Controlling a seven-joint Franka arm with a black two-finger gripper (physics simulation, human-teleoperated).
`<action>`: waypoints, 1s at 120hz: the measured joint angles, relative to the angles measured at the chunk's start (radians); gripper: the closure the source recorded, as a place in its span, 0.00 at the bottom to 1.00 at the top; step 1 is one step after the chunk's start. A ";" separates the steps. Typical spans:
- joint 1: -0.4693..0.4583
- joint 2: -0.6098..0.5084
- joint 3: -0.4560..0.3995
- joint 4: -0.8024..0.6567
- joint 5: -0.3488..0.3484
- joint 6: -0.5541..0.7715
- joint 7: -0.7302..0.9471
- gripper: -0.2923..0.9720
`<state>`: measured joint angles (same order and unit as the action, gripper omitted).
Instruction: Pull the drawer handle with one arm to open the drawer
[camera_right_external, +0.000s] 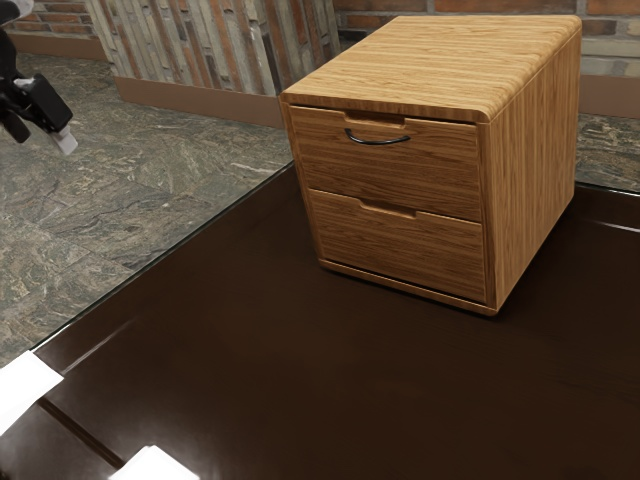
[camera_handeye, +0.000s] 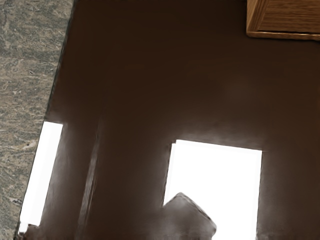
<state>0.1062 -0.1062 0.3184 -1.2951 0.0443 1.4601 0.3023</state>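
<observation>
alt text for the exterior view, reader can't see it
A wooden two-drawer cabinet stands on a dark brown table, both drawers shut, a thin curved dark handle on the top drawer. The robot's black gripper hangs at the exterior view's upper left, over the stone-patterned floor, far from the handle.

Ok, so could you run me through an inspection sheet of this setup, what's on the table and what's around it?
Surface: dark glossy table, with bright light reflections on it.
Job's things: wooden cabinet with two drawers; top drawer shut, its dark curved handle untouched; lower drawer shut too.
Clutter: nothing seen.
Grippers: the gripper hangs high at the exterior view's left, far from the handle.
Cables: nothing seen.
Surroundings: mottled stone floor, brick wall behind.
</observation>
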 joint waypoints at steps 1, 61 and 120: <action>0.001 0.006 -0.001 0.000 0.000 -0.002 0.004 0.25; -0.016 -0.103 -0.192 -0.403 -0.087 0.138 0.554 0.25; -0.034 0.042 -0.432 -0.308 0.037 0.573 0.898 0.25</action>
<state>0.0724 -0.0646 -0.1137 -1.6028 0.0817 2.0334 1.2003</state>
